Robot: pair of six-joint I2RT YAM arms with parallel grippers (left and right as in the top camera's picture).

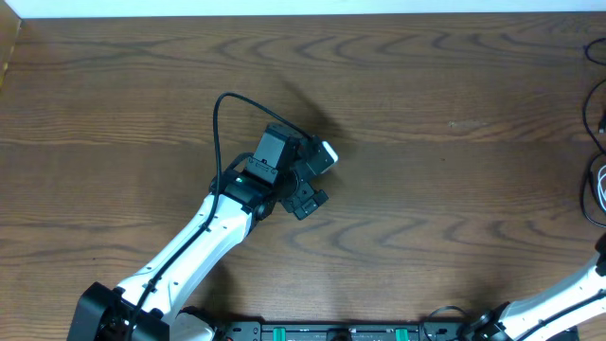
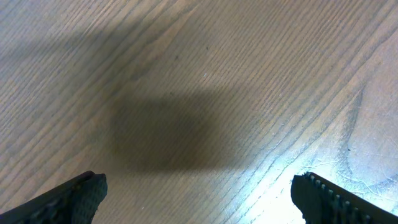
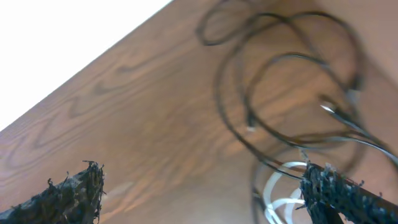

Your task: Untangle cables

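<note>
Table: brown wood-grain table (image 1: 454, 95) with wavy darker grain running along its length; it fills nearly all of the overhead view.
Far side: plain white strip (image 1: 284, 8) just beyond the table's far edge; in the right wrist view it shows as a blank white area past the same edge.
Far-left corner: narrow tan strip (image 1: 8, 52) against the table's left edge; too little shows to tell what it is.
Shadow: soft dark patch (image 2: 174, 134) lying on the table, left of its centre.
Glare: bright pale sheen (image 2: 292, 174) on the table, just beside the soft dark patch.
</note>
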